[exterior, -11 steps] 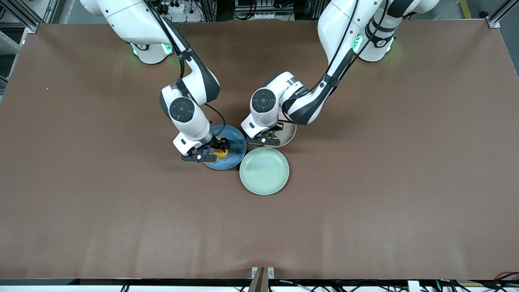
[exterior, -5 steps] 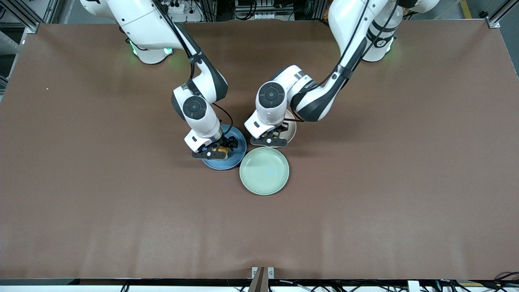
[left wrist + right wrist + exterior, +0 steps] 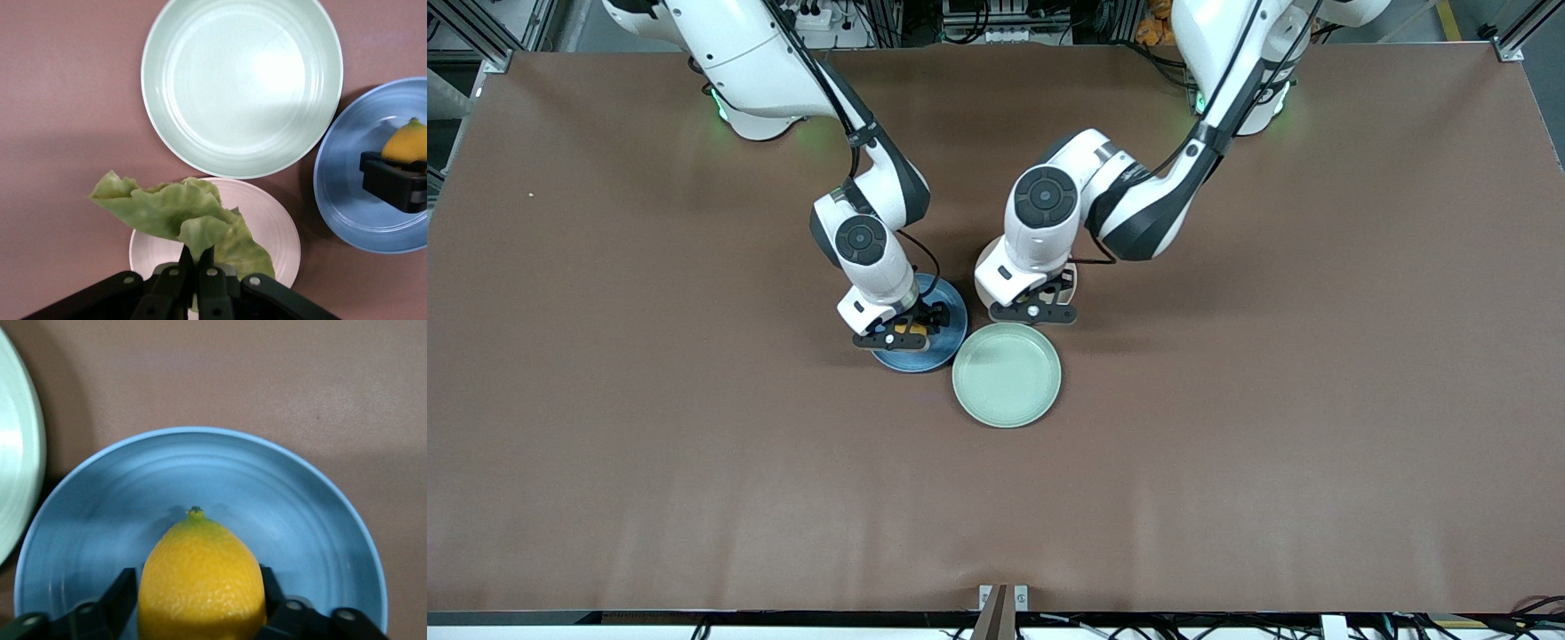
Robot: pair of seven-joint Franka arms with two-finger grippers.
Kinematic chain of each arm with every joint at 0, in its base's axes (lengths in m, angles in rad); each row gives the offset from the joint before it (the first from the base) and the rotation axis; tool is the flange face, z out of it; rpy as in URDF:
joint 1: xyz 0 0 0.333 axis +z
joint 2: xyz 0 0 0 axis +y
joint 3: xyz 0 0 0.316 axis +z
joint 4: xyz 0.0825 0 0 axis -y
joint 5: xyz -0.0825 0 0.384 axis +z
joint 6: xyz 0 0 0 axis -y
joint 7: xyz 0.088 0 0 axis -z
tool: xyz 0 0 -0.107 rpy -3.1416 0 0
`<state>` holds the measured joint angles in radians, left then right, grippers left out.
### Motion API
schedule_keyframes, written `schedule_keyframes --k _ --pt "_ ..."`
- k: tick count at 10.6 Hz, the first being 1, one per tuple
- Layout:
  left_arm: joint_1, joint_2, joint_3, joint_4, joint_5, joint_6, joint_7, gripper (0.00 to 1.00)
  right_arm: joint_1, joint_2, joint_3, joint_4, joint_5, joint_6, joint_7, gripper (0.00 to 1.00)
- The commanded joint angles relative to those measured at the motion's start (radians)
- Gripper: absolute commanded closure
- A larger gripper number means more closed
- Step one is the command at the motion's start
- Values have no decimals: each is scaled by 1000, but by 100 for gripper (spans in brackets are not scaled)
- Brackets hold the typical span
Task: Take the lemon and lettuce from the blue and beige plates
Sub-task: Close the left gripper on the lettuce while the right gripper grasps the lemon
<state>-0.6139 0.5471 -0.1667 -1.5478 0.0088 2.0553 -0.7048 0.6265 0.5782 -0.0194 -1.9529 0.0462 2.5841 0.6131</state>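
Mint-green plate (image 3: 1007, 374) sits nearest the front camera, nothing in it. Just farther, toward the right arm's end, the blue plate (image 3: 934, 338) — right gripper (image 3: 901, 331) low over it, fingers (image 3: 120, 593) open on both sides of the lemon (image 3: 201, 580), closing on it over the plate. Beside the blue plate, toward the left arm's end, the beige plate (image 3: 277, 223), touching the mint rim — left gripper (image 3: 197, 263) above it, jaws fully closed on the stem end of the lettuce (image 3: 173, 213), leaf hanging over the beige plate's edge.
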Motion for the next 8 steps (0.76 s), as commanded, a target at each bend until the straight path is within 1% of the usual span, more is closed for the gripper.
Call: schedule_keyframes --k 1,2,3,4,5,6,8 --pt "28 -39 -5 -6 26 -24 -32 100 2 0 -5 3 -31 -5 4 66" --pt "45 -50 -5 -2 28 -24 -27 100 -1 -6 -5 5 -31 -7 1 69" --pt "60 -53 -4 1 30 -27 -22 100 -4 -12 -5 9 -31 -13 -1 69" --pt "83 -62 -4 2 49 -38 -18 100 -13 -26 -8 21 -31 -47 -18 69" --pt "95 -67 -5 2 87 -47 -13 100 -30 -37 -8 49 -29 -120 -44 69" --pt "109 -72 -5 2 101 -55 1 100 -45 -49 -8 95 -29 -216 -71 69" --pt "163 -82 -5 2 103 -61 54 100 -99 -64 -7 185 -28 -390 -157 69"
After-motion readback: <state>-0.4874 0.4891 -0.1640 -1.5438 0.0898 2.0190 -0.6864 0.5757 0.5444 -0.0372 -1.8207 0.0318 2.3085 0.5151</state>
